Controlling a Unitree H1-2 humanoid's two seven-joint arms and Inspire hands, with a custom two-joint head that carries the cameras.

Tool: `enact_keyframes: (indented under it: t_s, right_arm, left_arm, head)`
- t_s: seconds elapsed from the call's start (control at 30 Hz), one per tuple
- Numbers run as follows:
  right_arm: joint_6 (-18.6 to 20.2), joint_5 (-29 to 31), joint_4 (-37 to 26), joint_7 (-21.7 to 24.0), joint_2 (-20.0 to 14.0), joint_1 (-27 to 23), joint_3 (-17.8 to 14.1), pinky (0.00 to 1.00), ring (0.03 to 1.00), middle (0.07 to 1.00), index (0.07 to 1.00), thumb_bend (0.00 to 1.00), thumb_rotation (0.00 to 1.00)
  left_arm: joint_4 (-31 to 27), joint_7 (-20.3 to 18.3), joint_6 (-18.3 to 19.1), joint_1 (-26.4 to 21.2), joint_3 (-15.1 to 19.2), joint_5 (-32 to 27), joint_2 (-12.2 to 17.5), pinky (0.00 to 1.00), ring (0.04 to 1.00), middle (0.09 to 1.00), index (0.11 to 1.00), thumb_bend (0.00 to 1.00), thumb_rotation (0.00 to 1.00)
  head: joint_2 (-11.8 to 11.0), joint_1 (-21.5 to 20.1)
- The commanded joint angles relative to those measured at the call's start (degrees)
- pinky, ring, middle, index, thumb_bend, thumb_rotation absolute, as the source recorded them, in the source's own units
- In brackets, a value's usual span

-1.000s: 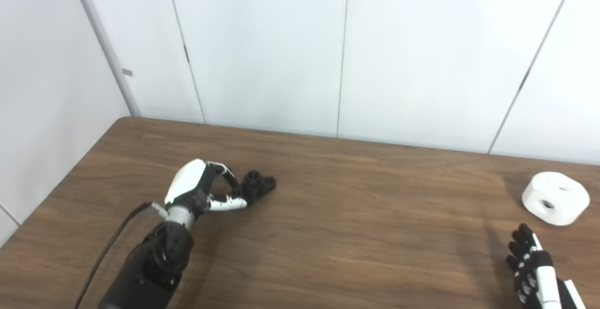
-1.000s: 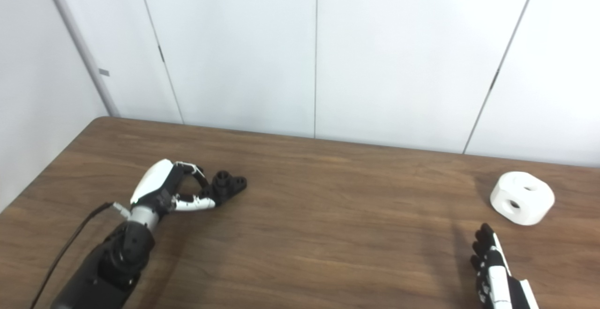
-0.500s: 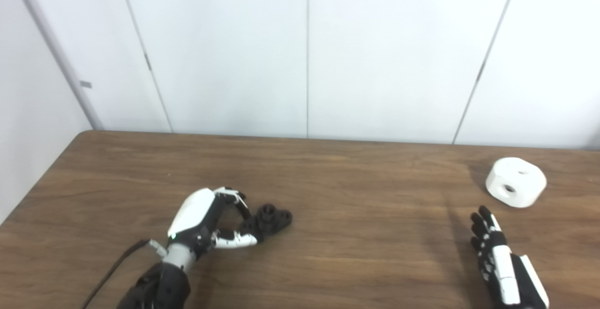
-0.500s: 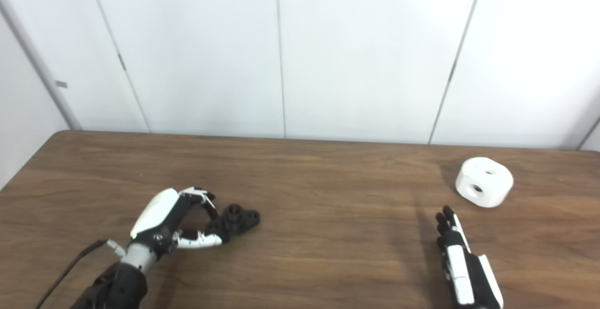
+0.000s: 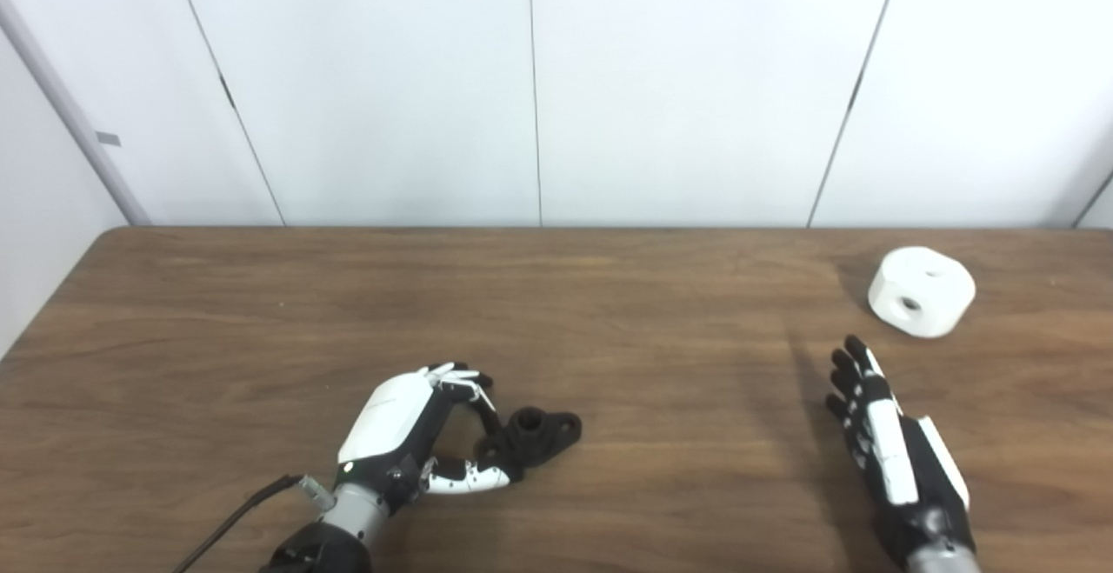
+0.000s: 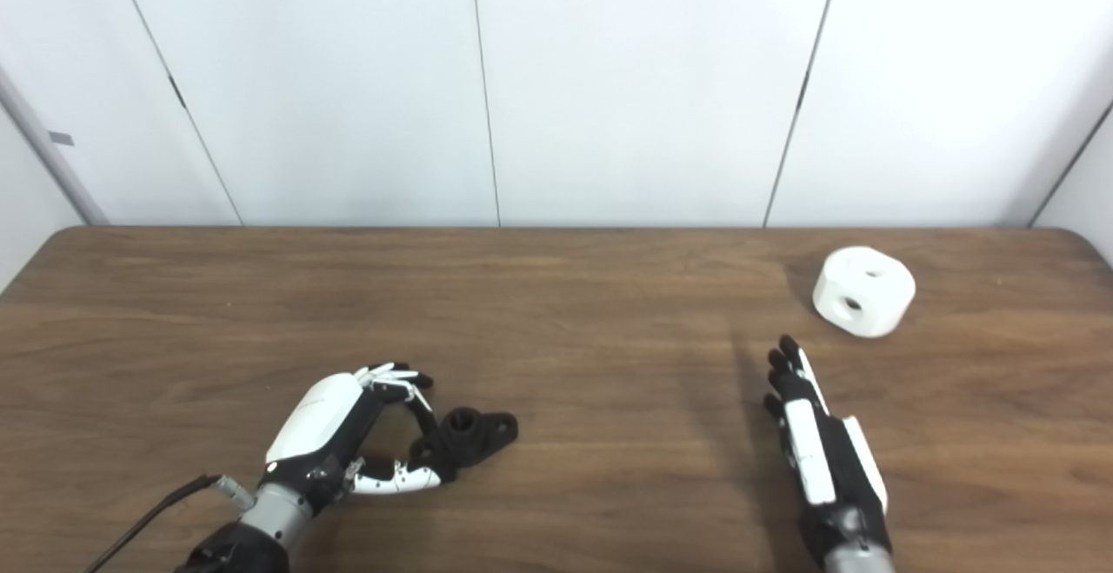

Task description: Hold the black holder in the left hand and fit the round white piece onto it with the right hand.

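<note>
Fingers of your left hand pinch the black holder on the table; your right hand lies flat, fingers released, near the round white piece at far right.

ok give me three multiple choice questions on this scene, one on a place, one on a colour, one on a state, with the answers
1. Where does the round white plastic piece sit?
A. far right of the brown wooden table
B. in the left hand
C. beside the black holder

2. What colour is the small plastic holder at the left hand?
A. white
B. black
C. red

3. What state is the right hand in?
A. shut on the white piece
B. shut on nothing
C. open, fingers extended

Answers: 1 A, it lies alone near the right edge. 2 B, it is dark all over. 3 C, it is flat and holds nothing.
</note>
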Motion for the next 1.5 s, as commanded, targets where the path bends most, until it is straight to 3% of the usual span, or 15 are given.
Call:
enact_keyframes:
  t_s: [0.0, 0.3, 0.63, 0.8, 1.0, 1.13, 1.23, 1.27, 1.3, 1.33, 1.4, 1.47]
  right_arm:
    - [0.16, -0.04, -2.22, 0.06, 0.35, -1.17, 0.24, 0.95, 0.986, 0.978, 1.0, 0.65, 1.0]
    - [0.96, 0.14, -3.14, 0.57, -0.3, -1.14, -0.27, 0.94, 0.984, 0.98, 1.0, 0.64, 1.0]
    - [1.99, 0.0, -3.77, 0.15, -0.79, -1.07, -1.13, 0.94, 0.978, 0.976, 0.989, 0.66, 1.0]
    - [0.31, -0.91, -3.09, -0.79, -1.07, -1.71, -2.3, 0.96, 0.973, 0.966, 0.975, 0.64, 1.0]
    - [1.52, -3.1, -4.54, -0.68, -3.63, -3.37, -4.01, 0.99, 0.97, 0.963, 0.953, 0.57, 0.85]
    - [3.15, -6.86, -5.5, -1.59, -5.62, -4.48, -4.89, 0.91, 0.937, 0.939, 0.91, 0.56, 0.73]
    - [1.53, -13.16, -4.95, -4.45, -7.25, -5.55, -5.83, 0.83, 0.898, 0.904, 0.851, 0.59, 0.65]
    - [1.76, -14.53, -4.96, -5.41, -7.31, -6.02, -6.32, 0.68, 0.788, 0.812, 0.806, 0.62, 0.58]
    - [1.7, -15.79, -4.83, -6.16, -7.5, -6.45, -6.68, 0.44, 0.521, 0.569, 0.788, 0.63, 0.54]
    - [1.57, -16.31, -4.7, -6.53, -7.72, -6.83, -7.07, 0.4, 0.522, 0.576, 0.772, 0.64, 0.51]
    - [1.11, -15.34, -4.36, -6.56, -7.91, -7.65, -8.26, 0.7, 0.771, 0.769, 0.757, 0.66, 0.46]
    - [0.84, -15.36, -3.94, -6.67, -8.23, -8.38, -8.99, 0.87, 0.876, 0.848, 0.734, 0.67, 0.4]
  left_arm:
    - [0.17, -2.08, -1.05, 1.73, -2.0, 1.56, 0.22, 0.99, 0.903, 0.795, 0.484, 0.52, 0.05]
    - [1.86, 1.84, -5.91, 3.26, -3.52, 8.62, 0.22, 0.97, 0.88, 0.777, 0.484, 0.52, 0.05]
    - [1.21, 1.35, -5.2, 3.98, -2.22, 7.89, -1.1, 0.97, 0.885, 0.782, 0.485, 0.52, 0.05]
    - [1.23, 1.42, -5.28, 4.24, -1.79, 8.15, -1.42, 0.96, 0.878, 0.774, 0.485, 0.52, 0.05]
    - [1.85, 2.0, -5.81, 4.09, -1.71, 8.53, -1.55, 0.95, 0.872, 0.77, 0.484, 0.52, 0.05]
    - [2.25, 2.22, -6.17, 3.99, -1.77, 9.07, -1.47, 0.95, 0.866, 0.767, 0.485, 0.52, 0.05]
    - [2.95, 2.86, -6.83, 3.95, -1.81, 9.6, -1.46, 0.94, 0.858, 0.761, 0.484, 0.52, 0.05]
    - [3.12, 2.98, -7.02, 3.93, -1.86, 9.81, -1.42, 0.94, 0.857, 0.76, 0.484, 0.52, 0.05]
    - [3.27, 3.07, -7.19, 3.93, -1.89, 9.94, -1.34, 0.94, 0.856, 0.76, 0.485, 0.52, 0.05]
    - [3.43, 3.22, -7.4, 3.94, -1.89, 10.01, -1.27, 0.94, 0.856, 0.76, 0.485, 0.52, 0.05]
    - [3.6, 3.47, -7.63, 4.0, -1.79, 10.04, -1.16, 0.94, 0.855, 0.758, 0.485, 0.52, 0.05]
    - [3.66, 3.53, -7.74, 4.03, -1.65, 10.03, -1.08, 0.94, 0.855, 0.756, 0.485, 0.52, 0.05]
  head:
    - [0.05, -0.07]
    - [1.08, -0.4]
    - [1.31, -0.43]
    - [1.15, -0.64]
    - [0.82, -2.02]
    - [0.68, -2.58]
    - [0.16, -3.46]
    - [0.16, -3.46]
    - [0.04, -3.91]
    - [-0.05, -4.15]
    - [-0.22, -4.96]
    - [-0.25, -5.62]
